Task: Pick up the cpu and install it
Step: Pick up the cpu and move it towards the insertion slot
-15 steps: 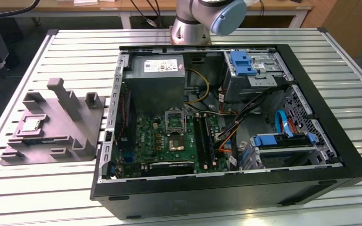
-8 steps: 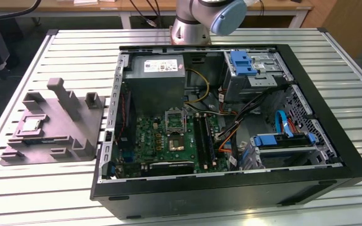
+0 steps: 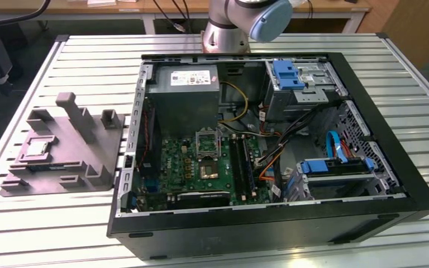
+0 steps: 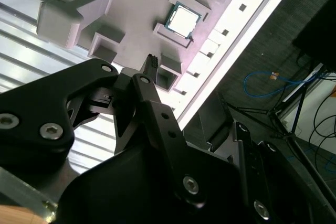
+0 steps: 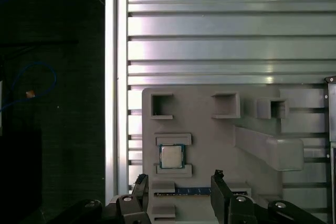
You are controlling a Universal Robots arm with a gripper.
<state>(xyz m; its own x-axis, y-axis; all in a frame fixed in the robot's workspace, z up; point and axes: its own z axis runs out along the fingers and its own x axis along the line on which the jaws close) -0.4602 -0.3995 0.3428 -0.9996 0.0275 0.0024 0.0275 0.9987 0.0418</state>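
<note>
Slatted aluminium table (image 3: 65, 223) under everything, with the big black open computer case (image 3: 415, 195) taking up the exterior view's right and the grey moulded plastic tray with upright posts (image 3: 87, 164) parked just beside it on the exterior view's left. I can see the small flat square cpu with the silvery metal top (image 3: 36, 148) lying flat in its pocket on that tray, on the side away from the case. From the first wrist view, my black two-finger claw (image 5: 178, 178) hangs over the tray near the cpu (image 5: 171, 156), fingers partly open, gripping nothing, not touching the chip. Inside the case, the dark rectangular socket (image 3: 205, 144) sits on the green motherboard (image 3: 192, 167).
</note>
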